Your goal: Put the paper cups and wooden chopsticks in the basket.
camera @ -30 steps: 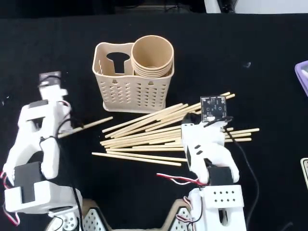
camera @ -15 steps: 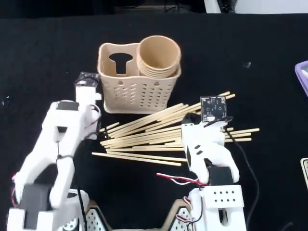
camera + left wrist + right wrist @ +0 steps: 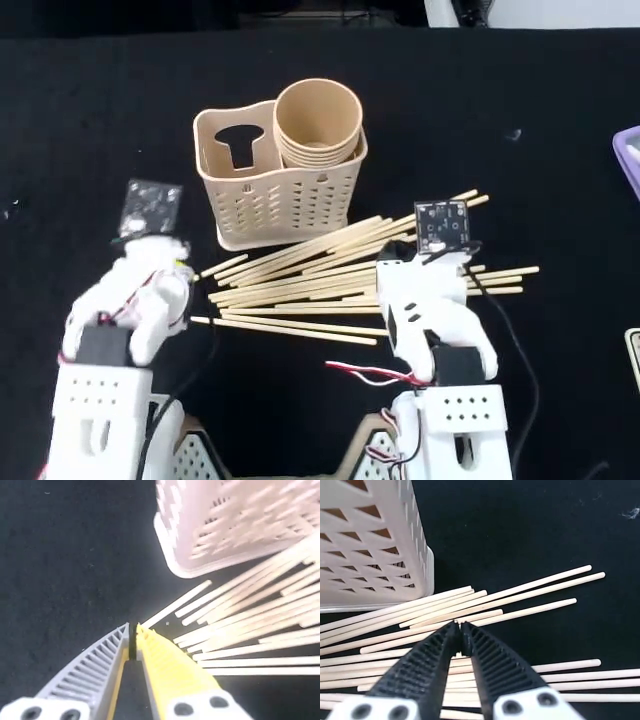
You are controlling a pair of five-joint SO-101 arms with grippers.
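Observation:
A beige slotted basket (image 3: 262, 205) stands at the middle back of the black table, with a stack of paper cups (image 3: 317, 120) in its right compartment. Several wooden chopsticks (image 3: 340, 275) lie fanned out in front of it. My left gripper (image 3: 133, 629), with one grey and one yellow finger, is shut and hovers by the left end of the pile, near one chopstick's tip (image 3: 175, 605); the basket's corner (image 3: 210, 535) is just beyond. My right gripper (image 3: 459, 626), black, is shut low over the chopsticks (image 3: 485, 610) beside the basket wall (image 3: 370, 545).
The left arm (image 3: 135, 300) sits folded at the front left and the right arm (image 3: 435, 310) at the front right. A purple object (image 3: 630, 160) shows at the right edge. Bare black table lies left of the basket and along the back.
The left arm swung in against the basket, nudging it right, then drew back to the front left. The basket settled slightly turned. The loose left chopstick now lies by the pile. The right arm stayed still.

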